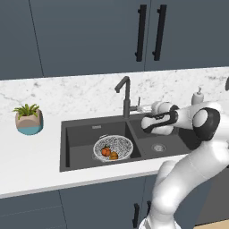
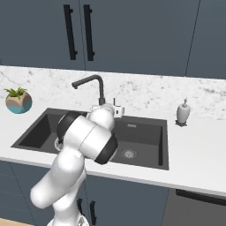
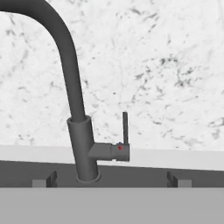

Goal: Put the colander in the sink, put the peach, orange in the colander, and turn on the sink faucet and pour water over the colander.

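- Done: colander (image 1: 113, 147) sits in the sink's (image 1: 76, 134) left basin, holding one peach (image 1: 105, 151) and one orange (image 1: 113, 155).
- Left: faucet (image 1: 125, 96) at the sink's back edge is not yet on; no water runs.
- Gripper (image 1: 139, 107), jaws wide and empty, faces the lever (image 3: 125, 131).
- Count: one colander, two fruits, one faucet.
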